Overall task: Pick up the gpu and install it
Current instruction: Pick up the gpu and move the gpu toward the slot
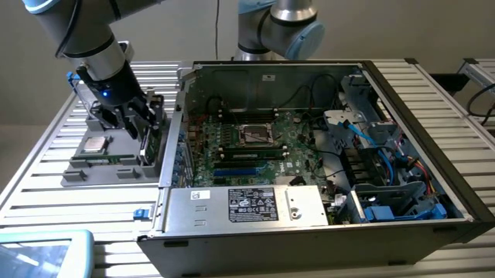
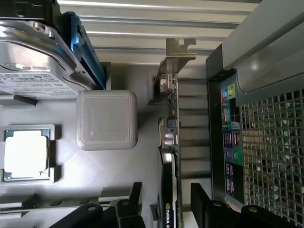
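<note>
The gpu (image 1: 145, 148) stands on its edge in the grey holder tray (image 1: 93, 175), at the exterior view's left of the open computer case (image 1: 402, 145). My gripper (image 1: 147, 124) hangs straight above it, its fingers reaching down on either side of the card. In the wrist view the gpu (image 2: 170, 142) appears edge-on, with its metal bracket at the far end. The gripper (image 2: 166, 205) is open, one black finger on each side of the card with a gap to each. The motherboard (image 1: 255, 145) lies exposed inside the case.
The tray also holds a processor chip (image 1: 94, 145) (image 2: 26, 154), a silver hard drive (image 2: 33, 57) and a raised grey block (image 2: 107, 119). The case's rear wall (image 2: 266, 142) stands close beside the card. A second arm's base (image 1: 270, 29) is behind the case, and a tablet (image 1: 39, 252) lies at the front.
</note>
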